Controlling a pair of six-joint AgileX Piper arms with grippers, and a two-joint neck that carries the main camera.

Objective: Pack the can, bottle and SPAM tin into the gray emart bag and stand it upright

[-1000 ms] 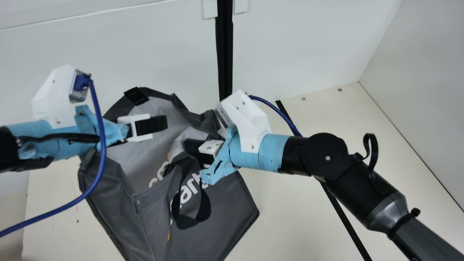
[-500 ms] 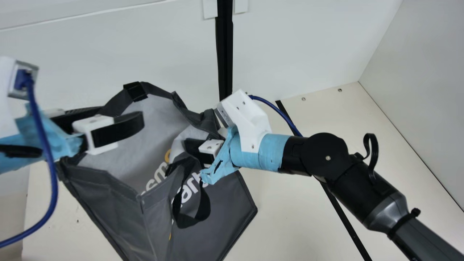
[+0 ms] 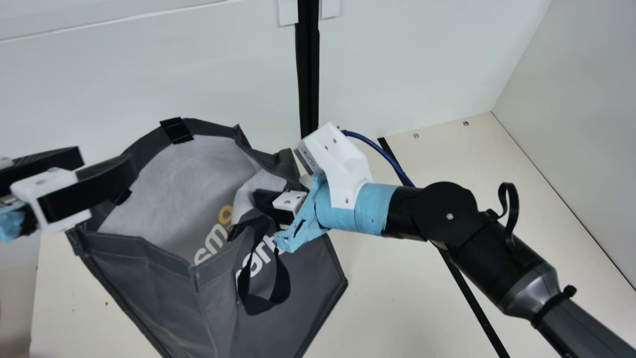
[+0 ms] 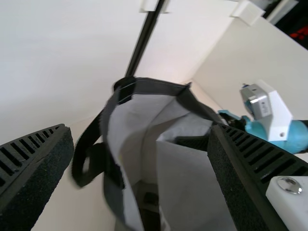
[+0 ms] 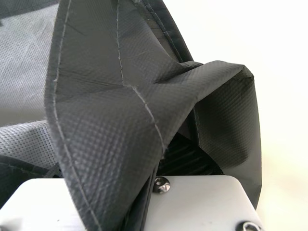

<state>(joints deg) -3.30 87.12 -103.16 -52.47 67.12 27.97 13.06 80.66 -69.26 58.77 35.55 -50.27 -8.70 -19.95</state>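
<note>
Bag (image 3: 308, 283) between right fingers (image 3: 265, 201)

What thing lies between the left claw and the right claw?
The gray bag, its mouth open, lies between left claw and right claw in the main view.

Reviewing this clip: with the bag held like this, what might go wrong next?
The bag leans, pinched at one side by the right gripper; if that grip slips, it may slump.
The left gripper is open near the rim and might snag it.
The lining folds into the mouth, so an item going in could catch.
</note>
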